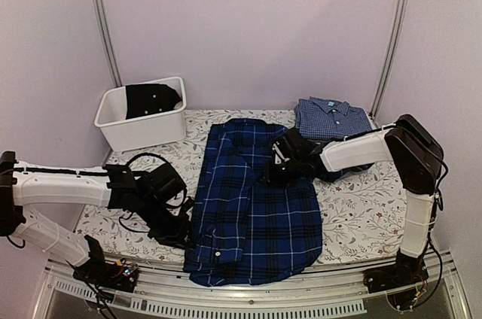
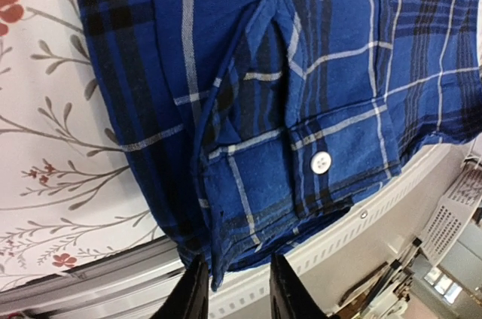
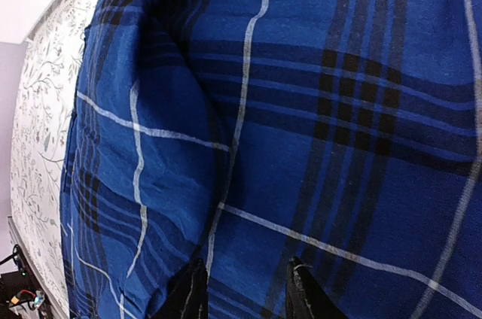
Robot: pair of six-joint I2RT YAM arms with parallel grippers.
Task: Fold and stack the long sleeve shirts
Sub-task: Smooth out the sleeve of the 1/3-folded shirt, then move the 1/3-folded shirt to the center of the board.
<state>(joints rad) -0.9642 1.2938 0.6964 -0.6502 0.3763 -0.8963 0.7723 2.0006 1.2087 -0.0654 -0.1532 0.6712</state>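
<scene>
The navy and royal-blue plaid long sleeve shirt (image 1: 252,206) lies lengthwise down the middle of the table, its left side folded in and its lower end at the front edge. My left gripper (image 1: 178,233) is at the shirt's lower left edge. In the left wrist view its fingers (image 2: 237,293) stand apart, and a buttoned cuff (image 2: 301,176) ends between them at the table's rail. My right gripper (image 1: 276,171) rests on the shirt's upper right part, open over flat plaid cloth (image 3: 242,293). The lighter blue checked shirt (image 1: 331,117) lies folded at the back right.
A white bin (image 1: 111,125) holding a dark garment (image 1: 153,98) stands at the back left. A floral cloth (image 1: 361,214) covers the table. A metal rail (image 2: 392,206) runs along the front edge. Two upright poles frame the back wall.
</scene>
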